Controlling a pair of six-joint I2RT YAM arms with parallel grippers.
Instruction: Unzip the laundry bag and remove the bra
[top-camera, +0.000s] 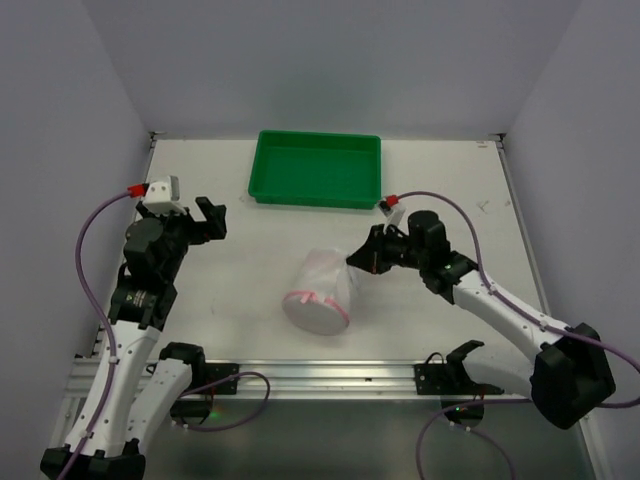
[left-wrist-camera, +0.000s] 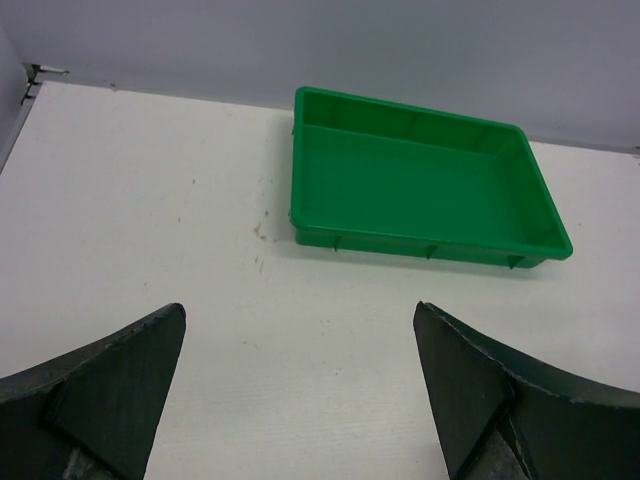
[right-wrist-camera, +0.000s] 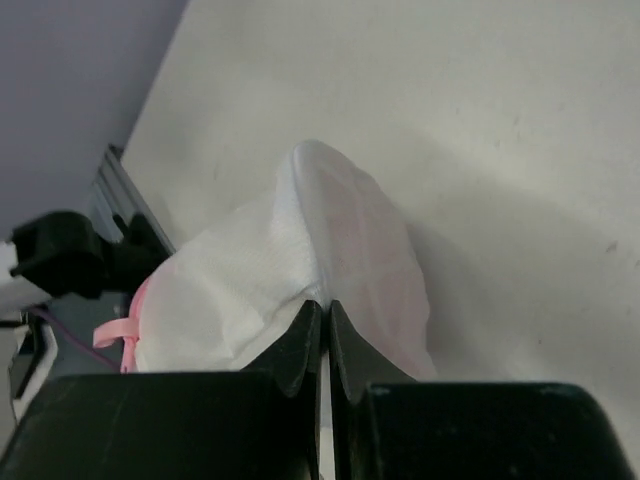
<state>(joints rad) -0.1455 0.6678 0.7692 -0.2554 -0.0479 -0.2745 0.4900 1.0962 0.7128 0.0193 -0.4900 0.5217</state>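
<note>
The laundry bag (top-camera: 320, 288), a round white mesh pouch with pink trim (top-camera: 312, 300), lies on the table's middle. My right gripper (top-camera: 356, 259) is at its far right edge, shut on a fold of the white mesh. In the right wrist view the fingertips (right-wrist-camera: 325, 303) pinch the bag (right-wrist-camera: 290, 240); a pink loop (right-wrist-camera: 122, 335) shows at its far end. A faint pink tint shows through the mesh, but the bra itself is not clearly visible. My left gripper (top-camera: 211, 218) is open and empty, well left of the bag; it hovers over bare table (left-wrist-camera: 300, 320).
A green rectangular tray (top-camera: 315, 200) stands at the back middle and looks empty; it also shows in the left wrist view (left-wrist-camera: 430, 243). White walls close in the table on three sides. A metal rail runs along the near edge.
</note>
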